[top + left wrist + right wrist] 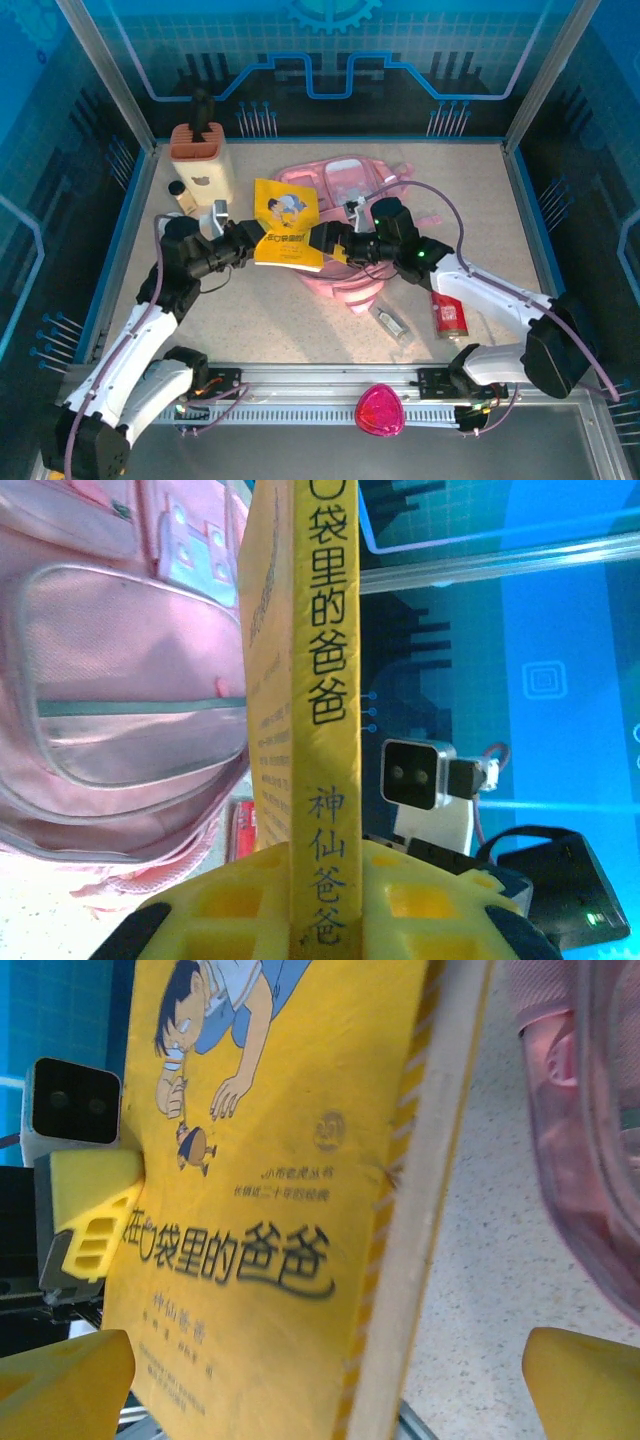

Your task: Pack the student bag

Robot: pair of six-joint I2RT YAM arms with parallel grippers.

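The yellow picture book (287, 222) stands tilted above the table, in front of the pink student bag (345, 180). My left gripper (258, 243) is shut on the book's spine (325, 730); the yellow fingers (230, 900) press it from both sides. From the right, my right gripper (322, 240) is open, its fingertips (590, 1380) spread wide on either side of the book's page edge (430, 1240) without pinching it. The bag (130, 710) lies flat with its zipped pocket facing up, and its glossy side (590, 1160) shows beside the book.
An orange-topped pen holder (200, 150) and a small bottle (180, 195) stand at the back left. A red can (450, 315) and a small clear bottle (388, 320) lie front right. A magenta rounded object (380, 410) rests on the front rail.
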